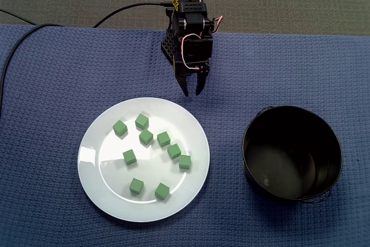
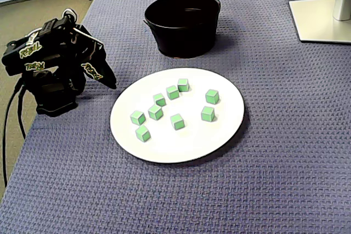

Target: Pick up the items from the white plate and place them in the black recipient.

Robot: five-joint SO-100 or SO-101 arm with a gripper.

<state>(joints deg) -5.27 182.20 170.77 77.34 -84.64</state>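
Green cubes (image 1: 145, 137), nine of them, lie scattered and apart from one another on the white plate (image 1: 95, 169), most in a loose curve across its middle and two nearer the rim farthest from the arm. Nothing covers them, and nothing stands between them and the arm.

The gripper (image 1: 192, 92) hangs just beyond the plate's upper rim in a fixed view. It points down toward the cloth, clear of the plate and holding nothing. Its fingers (image 1: 186, 88) stand only narrowly apart. The arm is folded low over its base beside the plate.

To the right of the plate in that same view, and well apart from it, sits the black pot (image 1: 332, 143). It is upright, with no cube seen inside.

Plate, pot and arm all rest on a blue woven cloth (image 1: 52, 85). A black cable (image 1: 124, 8) runs off from the arm. Past the plate's far side from the arm, a pale monitor foot (image 2: 321, 19) rests on the cloth.
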